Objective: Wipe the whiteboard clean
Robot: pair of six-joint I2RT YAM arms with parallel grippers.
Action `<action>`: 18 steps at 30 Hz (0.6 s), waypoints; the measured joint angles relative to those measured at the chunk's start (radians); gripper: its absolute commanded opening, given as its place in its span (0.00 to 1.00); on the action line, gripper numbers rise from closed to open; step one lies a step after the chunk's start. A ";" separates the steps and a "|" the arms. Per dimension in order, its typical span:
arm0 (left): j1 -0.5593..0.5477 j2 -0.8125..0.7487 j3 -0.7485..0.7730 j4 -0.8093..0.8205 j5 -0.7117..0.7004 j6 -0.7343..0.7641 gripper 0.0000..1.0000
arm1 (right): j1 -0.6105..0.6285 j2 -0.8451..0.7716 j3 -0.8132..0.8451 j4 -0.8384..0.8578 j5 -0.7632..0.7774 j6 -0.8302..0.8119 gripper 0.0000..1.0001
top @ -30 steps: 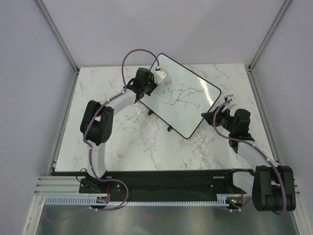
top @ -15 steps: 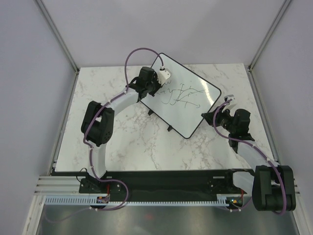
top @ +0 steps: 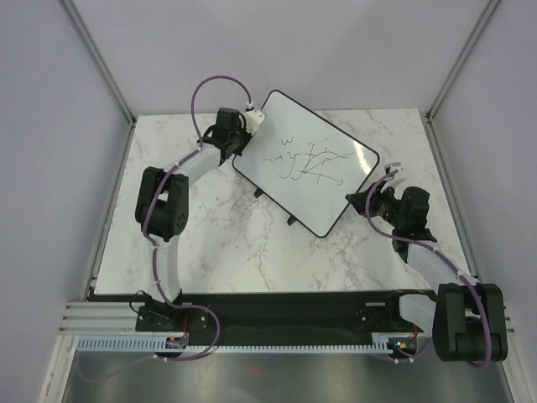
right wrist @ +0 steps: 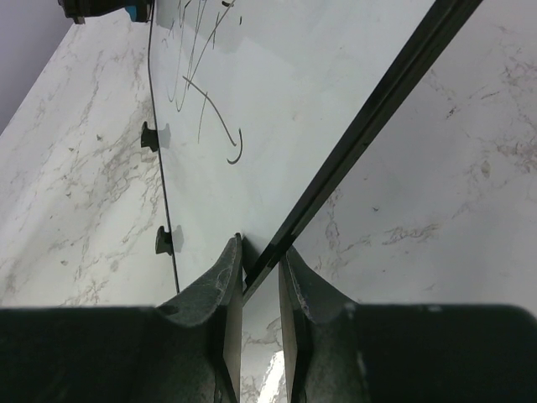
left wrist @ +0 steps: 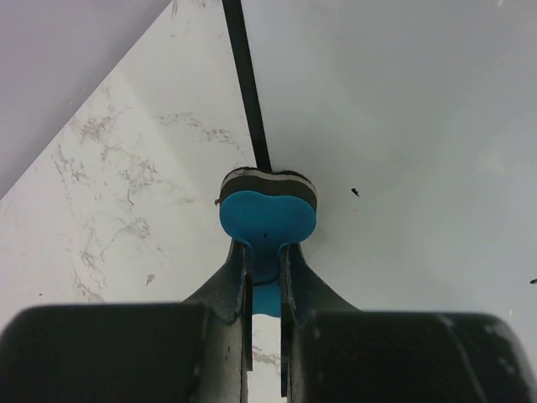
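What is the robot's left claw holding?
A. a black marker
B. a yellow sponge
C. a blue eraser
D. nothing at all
C: in the left wrist view, the left claw pinches a blue eraser right at the black edge of the whiteboard.

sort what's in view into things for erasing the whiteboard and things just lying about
For the job:
- whiteboard and the marker scribbles on it
- blue eraser, pinched in the left tool
- right tool, clamped on the board's edge

Just there:
- marble table
- grey walls around it
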 measured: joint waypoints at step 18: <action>-0.186 -0.070 -0.079 0.025 -0.035 -0.056 0.02 | 0.000 -0.002 0.000 0.000 -0.001 0.002 0.00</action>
